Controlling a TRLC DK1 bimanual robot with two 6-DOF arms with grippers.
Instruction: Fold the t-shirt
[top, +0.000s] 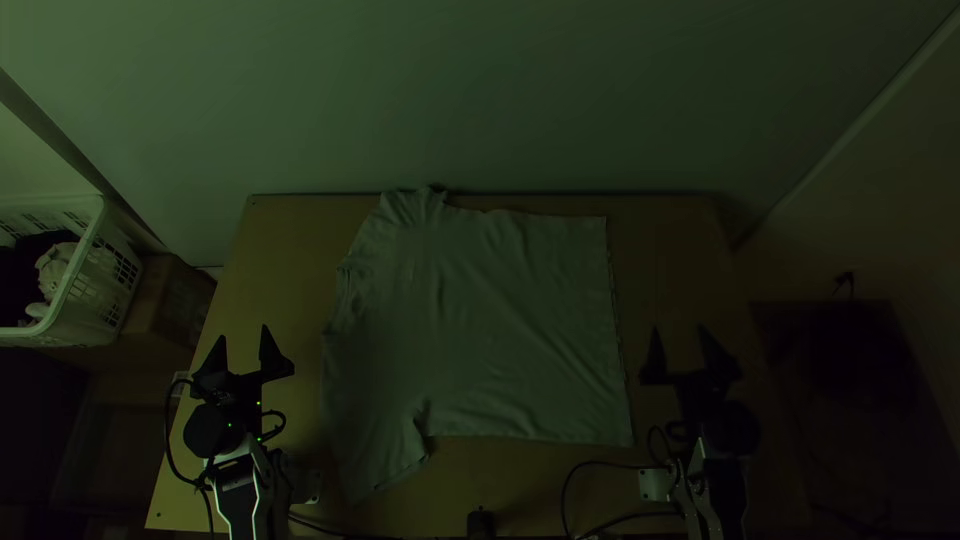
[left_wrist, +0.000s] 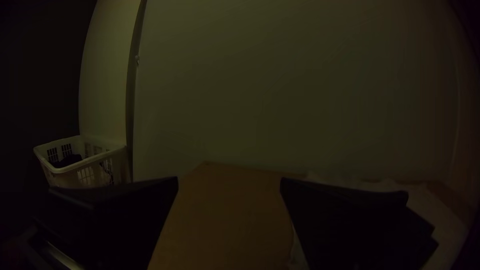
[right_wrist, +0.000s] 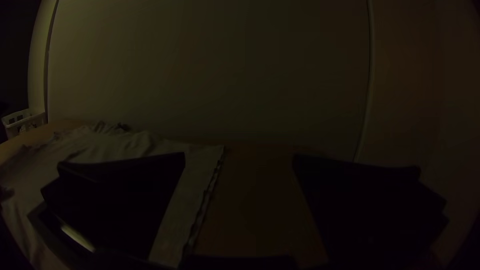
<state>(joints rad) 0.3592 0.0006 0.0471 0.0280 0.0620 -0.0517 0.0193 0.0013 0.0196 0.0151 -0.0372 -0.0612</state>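
Top view: t-shirt (top: 500, 320) spread, lightly creased, on worktop (top: 670, 240). Left pincer (top: 243, 334) left of t-shirt, spread; right pincer (top: 679, 329) right of it, spread. Left wrist view: 2 fingers apart. Right wrist view: 2 fingers apart, t-shirt edge showing between.

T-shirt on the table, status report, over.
Left gripper open, right gripper open, neither holding cloth. T-shirt spread out, wrinkled, hem toward right gripper. Nothing lying on it.
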